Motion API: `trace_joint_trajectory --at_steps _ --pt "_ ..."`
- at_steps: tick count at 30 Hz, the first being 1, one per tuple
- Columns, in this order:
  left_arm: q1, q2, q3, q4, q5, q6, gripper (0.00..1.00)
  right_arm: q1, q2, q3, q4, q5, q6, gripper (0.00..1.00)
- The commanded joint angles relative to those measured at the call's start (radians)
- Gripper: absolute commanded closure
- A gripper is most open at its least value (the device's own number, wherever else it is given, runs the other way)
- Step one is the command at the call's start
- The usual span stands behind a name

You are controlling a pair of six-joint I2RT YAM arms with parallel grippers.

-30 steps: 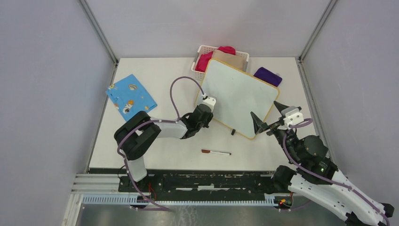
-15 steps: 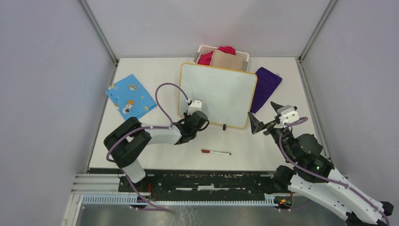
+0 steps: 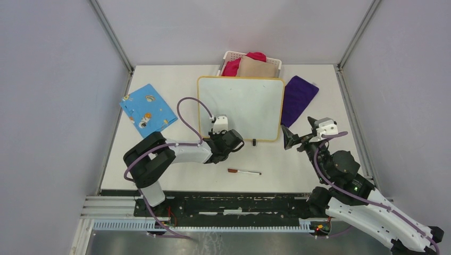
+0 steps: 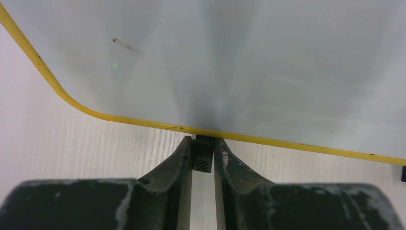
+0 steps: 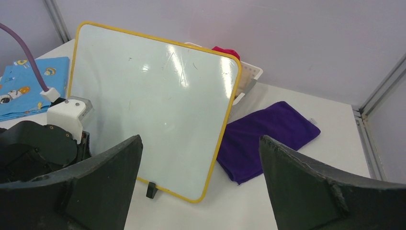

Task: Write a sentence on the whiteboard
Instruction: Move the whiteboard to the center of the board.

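We see bright, even light from overhead on the bench (image 3: 159, 79), with only soft, short shadows, and the top view is sharp. In the right wrist view pale streaks of glare lie across the upper middle of the whiteboard (image 5: 153, 110), while in the left wrist view a grey shadow fans up the board from the left claw (image 4: 203, 143). That claw's near parts look soft, perhaps out of focus.

Before you: the white whiteboard (image 3: 239, 109) rimmed in yellow, a plain purple cloth (image 3: 297, 98), a sky-blue cloth (image 3: 148, 109) printed with small cartoon figures, and a white basket (image 3: 227, 56) holding pink fabric (image 3: 232, 68) and tan fabric (image 3: 258, 67).
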Motion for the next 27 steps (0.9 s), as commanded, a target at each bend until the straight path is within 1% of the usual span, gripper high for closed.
trace_joint_trajectory --at_steps 1,4,12,15,25,27 --pt "-0.005 0.036 0.031 -0.057 -0.038 -0.140 0.98 0.001 -0.001 -0.007 0.006 0.049 0.043 0.03" --pt "-0.008 0.045 0.024 -0.059 -0.025 -0.187 0.98 0.000 -0.002 -0.011 0.003 0.054 0.053 0.03" --pt "-0.013 0.078 0.034 -0.075 -0.011 -0.251 0.98 0.001 0.009 -0.024 -0.001 0.048 0.071 0.03" --pt "-0.013 0.078 0.033 -0.076 -0.005 -0.255 0.95 0.001 0.011 -0.021 -0.009 0.046 0.071 0.03" --pt "-0.027 0.023 -0.002 -0.076 0.002 -0.238 0.57 0.001 0.017 -0.016 -0.024 0.046 0.071 0.03" --pt "-0.033 0.010 -0.009 -0.076 0.002 -0.234 0.46 0.002 0.018 -0.016 -0.027 0.046 0.091 0.03"
